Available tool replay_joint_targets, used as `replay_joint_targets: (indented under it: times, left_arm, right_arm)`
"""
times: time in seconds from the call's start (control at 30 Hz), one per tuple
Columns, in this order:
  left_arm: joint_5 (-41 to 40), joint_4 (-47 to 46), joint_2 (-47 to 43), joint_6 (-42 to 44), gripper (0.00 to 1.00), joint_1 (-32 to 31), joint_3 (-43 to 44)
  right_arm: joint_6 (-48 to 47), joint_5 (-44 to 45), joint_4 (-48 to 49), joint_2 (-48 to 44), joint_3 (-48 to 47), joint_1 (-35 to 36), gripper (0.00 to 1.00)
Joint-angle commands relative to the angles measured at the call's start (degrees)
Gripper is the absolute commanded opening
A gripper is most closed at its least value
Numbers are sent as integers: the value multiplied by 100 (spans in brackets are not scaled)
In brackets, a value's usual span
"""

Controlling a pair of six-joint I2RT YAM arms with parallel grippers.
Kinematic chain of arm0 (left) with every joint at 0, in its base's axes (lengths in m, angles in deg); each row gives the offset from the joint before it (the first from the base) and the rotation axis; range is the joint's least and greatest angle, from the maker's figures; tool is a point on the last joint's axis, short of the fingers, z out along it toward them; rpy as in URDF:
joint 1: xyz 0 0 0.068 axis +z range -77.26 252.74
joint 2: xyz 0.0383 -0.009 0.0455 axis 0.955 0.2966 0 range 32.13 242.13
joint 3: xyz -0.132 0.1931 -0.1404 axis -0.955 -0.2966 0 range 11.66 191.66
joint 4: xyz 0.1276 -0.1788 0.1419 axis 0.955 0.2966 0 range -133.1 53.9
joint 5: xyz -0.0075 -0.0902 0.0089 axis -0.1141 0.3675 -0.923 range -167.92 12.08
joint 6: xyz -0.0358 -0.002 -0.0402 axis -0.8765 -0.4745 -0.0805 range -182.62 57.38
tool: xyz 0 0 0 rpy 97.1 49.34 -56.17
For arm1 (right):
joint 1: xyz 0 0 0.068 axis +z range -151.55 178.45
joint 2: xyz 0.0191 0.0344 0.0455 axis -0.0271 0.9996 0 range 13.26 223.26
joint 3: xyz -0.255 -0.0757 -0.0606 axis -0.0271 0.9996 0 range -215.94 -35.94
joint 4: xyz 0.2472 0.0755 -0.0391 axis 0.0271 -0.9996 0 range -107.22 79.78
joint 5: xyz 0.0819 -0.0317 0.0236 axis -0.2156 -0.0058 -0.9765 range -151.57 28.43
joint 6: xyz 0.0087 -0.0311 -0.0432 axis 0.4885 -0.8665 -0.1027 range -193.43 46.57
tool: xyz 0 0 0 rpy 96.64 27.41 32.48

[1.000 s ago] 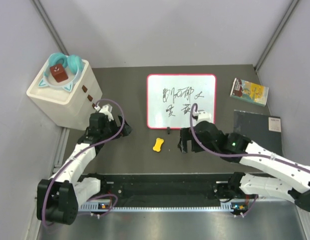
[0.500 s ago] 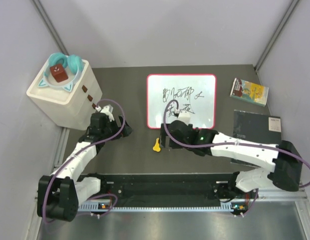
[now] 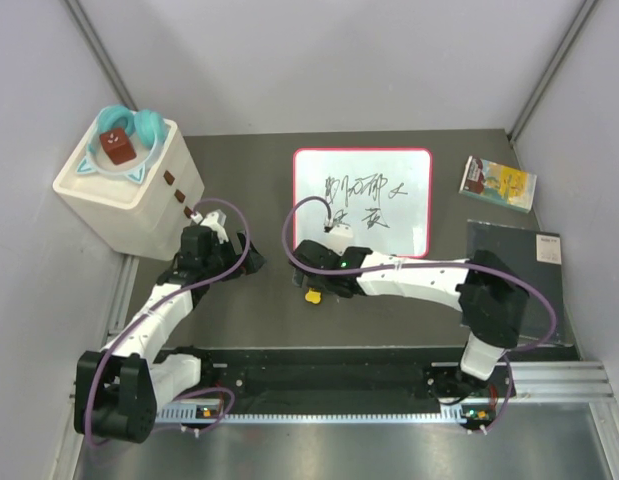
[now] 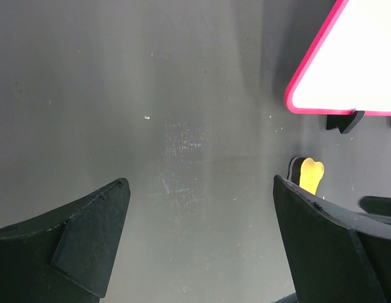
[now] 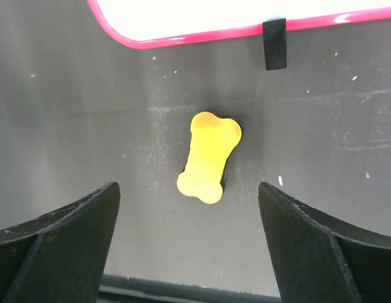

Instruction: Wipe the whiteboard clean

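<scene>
The whiteboard (image 3: 361, 203) lies flat in the upper middle of the top view, its black writing untouched, and its pink edge runs across the top of the right wrist view. The right claw (image 5: 187, 187) hangs wide open over a yellow bone-shaped eraser (image 5: 210, 156), which lies on the table (image 3: 249, 300) just below that edge, near a small black tab (image 5: 275, 43). The eraser sits at a slant between the jaws and nearer neither, so a careless close may twist it, or pinch only a corner and let it slip out once wiping begins. Coming down too far forward could catch the frame and shove the board. The left claw (image 4: 200, 182), in the lower left, is also wide open over bare table and holds nothing, so the board looks free to slide under a hard wipe.
</scene>
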Motion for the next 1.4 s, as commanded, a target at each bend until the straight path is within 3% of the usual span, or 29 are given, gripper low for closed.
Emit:
replay_joint_targets:
  times: [0.0, 0.1, 0.4, 0.47, 0.5, 1.27, 1.3, 1.37]
  left_arm:
    - [106, -125, -37, 25, 99, 28, 15]
    - [150, -134, -37, 43, 99, 28, -2]
    - [124, -169, 15, 51, 99, 19, -12]
    - [106, -160, -2, 51, 99, 28, -11]
    - [97, -160, -11, 34, 99, 28, -11]
    - [97, -213, 86, -10, 99, 19, -20]
    - [106, -222, 86, -1, 99, 28, -20]
    - [115, -222, 103, -10, 99, 28, -20]
  right_arm:
    - [304, 88, 34, 300, -253, 35, 86]
    - [339, 97, 70, 424, -218, 44, 78]
    - [392, 61, 184, 758, -113, 44, 75]
    - [401, 105, 228, 837, -104, 35, 56]
    - [410, 123, 245, 863, -86, 44, 53]
    - [436, 518, 167, 1049, -60, 35, 49]
    - [419, 553, 140, 1005, -60, 44, 43]
    - [419, 641, 53, 934, -34, 52, 12]
